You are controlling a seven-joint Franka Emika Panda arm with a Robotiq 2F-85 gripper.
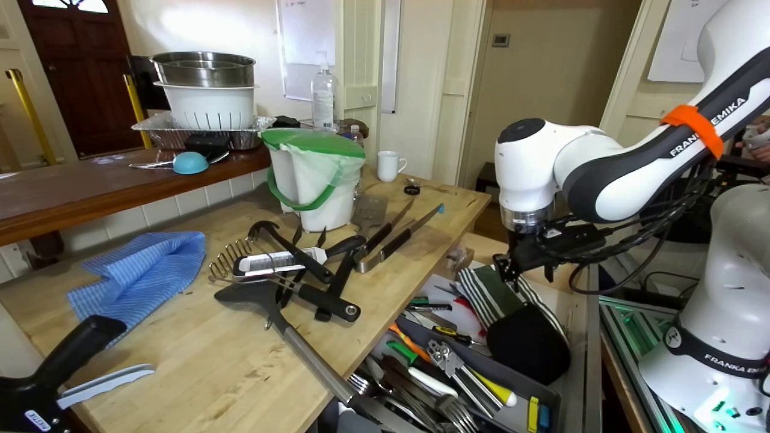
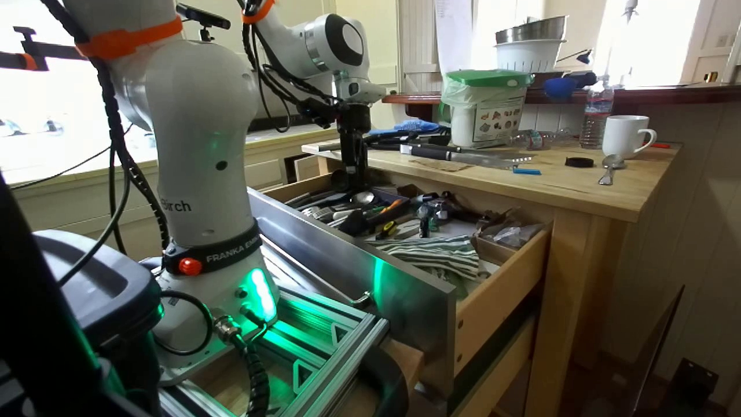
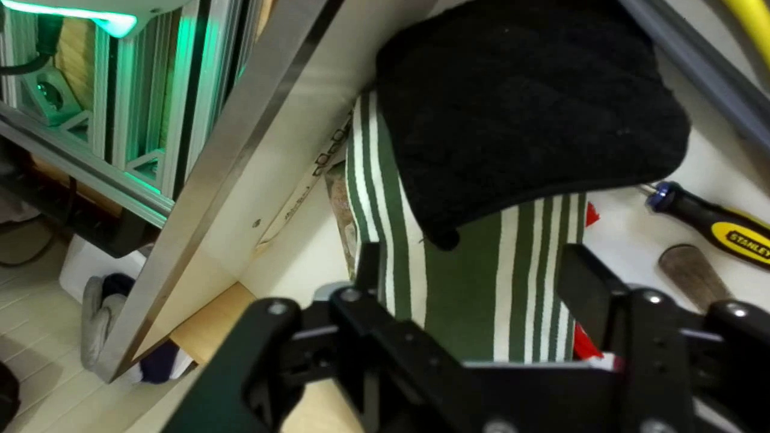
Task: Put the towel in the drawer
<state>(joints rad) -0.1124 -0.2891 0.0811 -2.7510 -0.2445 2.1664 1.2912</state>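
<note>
A green towel with white stripes lies in the open drawer in both exterior views [image 1: 484, 291] [image 2: 434, 255] and in the wrist view [image 3: 460, 282]. A black cloth [image 3: 529, 114] covers part of it, also seen in an exterior view [image 1: 529, 343]. My gripper [image 3: 473, 252] is open and empty, its fingers spread over the striped part. In an exterior view the gripper [image 1: 527, 272] is just above the towel. In an exterior view the gripper [image 2: 350, 168] appears over the drawer's far end. The drawer [image 2: 324, 237] is pulled out. A blue striped cloth [image 1: 144, 270] lies on the counter.
A grey cutlery tray [image 1: 544, 391] with several utensils lies beside the towel. A screwdriver [image 3: 716, 222] lies close by. Knives [image 1: 397, 234], a grater [image 1: 280, 261] and a white bin [image 1: 319, 186] stand or lie on the counter [image 1: 198, 385]. The drawer's front panel [image 3: 210, 192] borders the towel.
</note>
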